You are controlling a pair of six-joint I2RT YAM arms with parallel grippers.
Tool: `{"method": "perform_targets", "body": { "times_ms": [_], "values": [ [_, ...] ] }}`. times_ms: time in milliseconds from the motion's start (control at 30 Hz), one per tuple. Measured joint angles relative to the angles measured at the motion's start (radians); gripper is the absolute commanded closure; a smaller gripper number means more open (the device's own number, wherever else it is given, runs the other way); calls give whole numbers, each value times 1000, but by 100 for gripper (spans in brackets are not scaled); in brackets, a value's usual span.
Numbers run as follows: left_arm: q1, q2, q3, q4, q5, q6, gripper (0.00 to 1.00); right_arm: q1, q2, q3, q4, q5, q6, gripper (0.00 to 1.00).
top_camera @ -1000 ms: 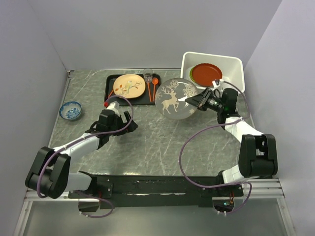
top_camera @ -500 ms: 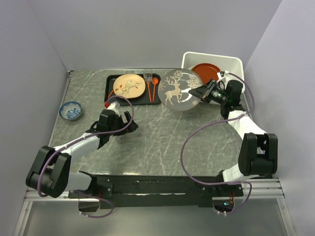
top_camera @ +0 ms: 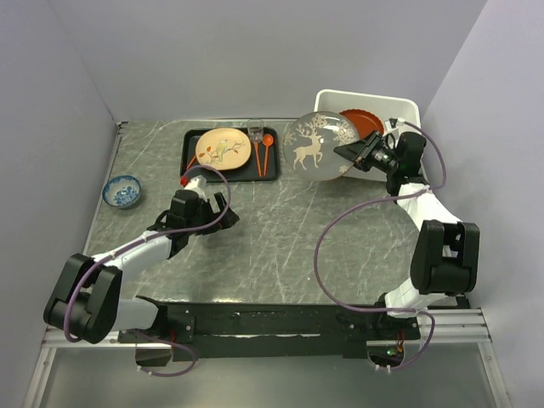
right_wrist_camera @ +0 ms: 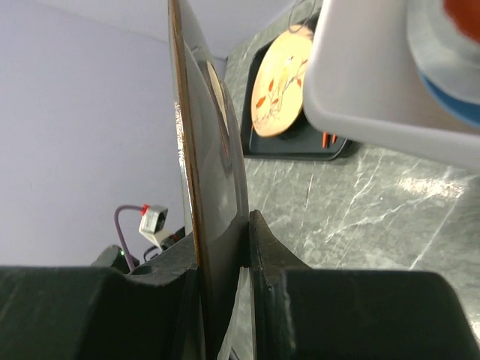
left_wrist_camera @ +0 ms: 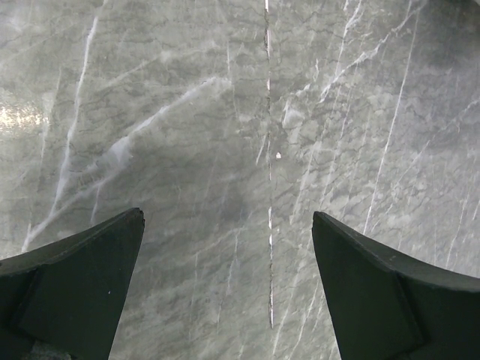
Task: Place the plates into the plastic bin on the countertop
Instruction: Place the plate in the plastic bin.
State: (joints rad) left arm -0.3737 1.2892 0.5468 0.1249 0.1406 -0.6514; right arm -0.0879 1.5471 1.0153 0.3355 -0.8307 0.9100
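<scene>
Clamped by its rim in the right hand (top_camera: 348, 154), deer-patterned plate (top_camera: 313, 144) nearly flat just beside the plastic bin's (top_camera: 408, 106) left wall, liable to clip that rim or slip from so thin a pinch; left hand (left_wrist_camera: 227, 225) spread open above the surface (top_camera: 280, 229).

Plain pale lilac-grey walls (top_camera: 255, 51) close in the back and both sides under soft, even light.
</scene>
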Motion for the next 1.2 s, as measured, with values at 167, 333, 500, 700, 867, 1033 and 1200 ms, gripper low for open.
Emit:
{"method": "perform_targets", "body": {
  "times_ms": [167,333,500,700,867,1033,1200],
  "values": [
    [0,3,-3,22,18,-7,1,-24,16,10,-2,12,13,100],
    [0,8,-3,29,21,-7,1,-47,55,49,2,17,29,100],
    [0,19,-3,28,21,-7,1,-66,83,80,-14,45,33,100],
    [0,20,-3,26,19,-7,1,-72,130,164,-46,82,18,100],
    [0,19,-3,19,7,-5,1,-86,171,250,-88,134,-5,100],
    [0,20,-3,20,1,-5,1,-106,242,347,-98,154,-6,100],
    [0,34,-3,21,2,-4,1,-126,309,388,-117,165,0,100]
  ]
}}
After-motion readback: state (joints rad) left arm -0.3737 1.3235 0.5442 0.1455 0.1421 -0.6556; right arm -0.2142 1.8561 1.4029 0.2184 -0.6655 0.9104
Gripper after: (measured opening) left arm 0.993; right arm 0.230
